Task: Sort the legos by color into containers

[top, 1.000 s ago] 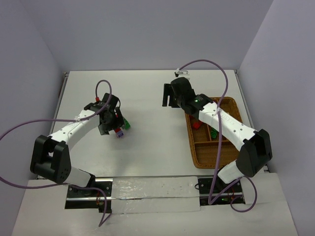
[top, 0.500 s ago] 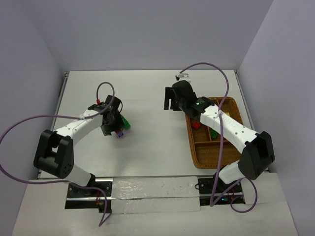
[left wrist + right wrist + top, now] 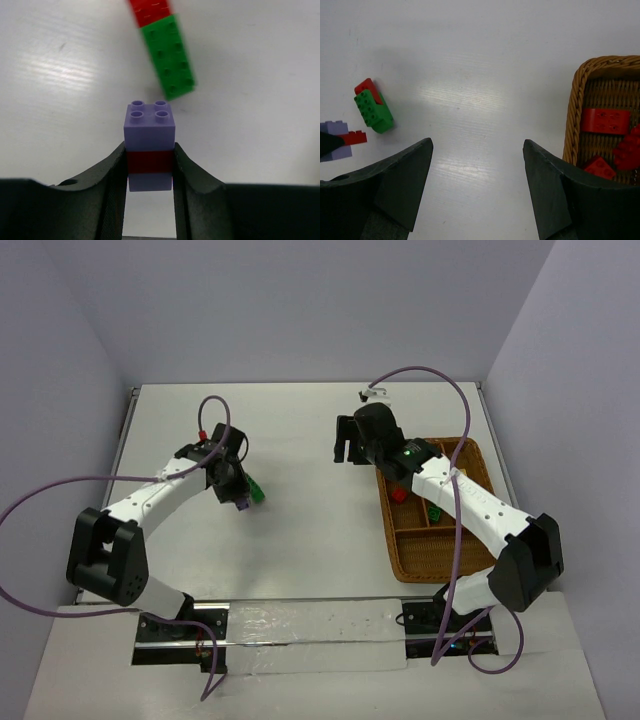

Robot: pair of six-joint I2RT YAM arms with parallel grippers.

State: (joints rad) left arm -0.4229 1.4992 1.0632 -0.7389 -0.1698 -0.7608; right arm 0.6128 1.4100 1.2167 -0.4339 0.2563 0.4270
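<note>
purple and red brick stack [image 3: 149, 150], squeezed tight in my left end effector [image 3: 149, 167], over the left of the table [image 3: 60, 75], green and red bricks [image 3: 167, 55] just beside it, my right end effector [image 3: 477, 147] wide open, empty, near the tray [image 3: 576, 100] of red bricks [image 3: 605, 121]

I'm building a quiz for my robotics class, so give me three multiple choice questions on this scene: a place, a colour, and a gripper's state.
1. Where is the wicker tray? A) beside the right gripper B) at the far left corner C) between the arm bases
2. The middle layer of the stack in the left gripper is: A) green B) red C) yellow
3. The right gripper is: A) shut on a brick B) open and empty C) shut and empty
Answers: 1 A, its rim shows right beside that gripper; 2 B, a red band sits between purple bricks; 3 B, its fingers stand wide apart over the table.
</note>
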